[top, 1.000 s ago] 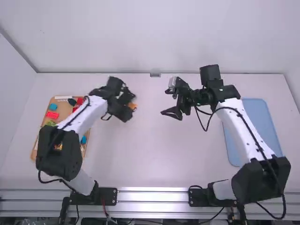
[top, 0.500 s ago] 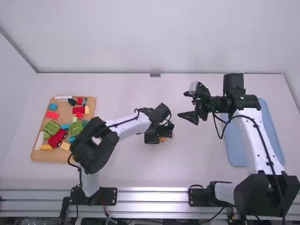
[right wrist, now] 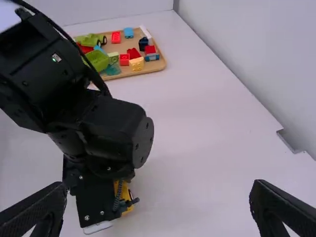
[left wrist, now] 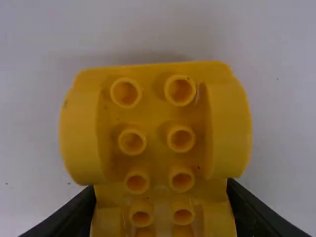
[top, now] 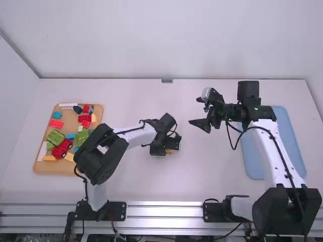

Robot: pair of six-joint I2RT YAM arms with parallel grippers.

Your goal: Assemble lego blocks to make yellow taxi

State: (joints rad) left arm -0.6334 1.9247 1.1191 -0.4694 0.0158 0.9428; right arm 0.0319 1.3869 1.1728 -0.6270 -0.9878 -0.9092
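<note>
Near centre, a yellow block (left wrist: 155,113) is clamped by the left gripper (left wrist: 165,208), the right gripper (right wrist: 158,195) wide open, empty; base-laying seems in hand, careful release due.

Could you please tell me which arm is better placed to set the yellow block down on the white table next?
Left, I'd say: the fingers of the left arm are closed on the yellow block, over the table. The open fingers of the right arm hold nothing and sit farther off.
</note>
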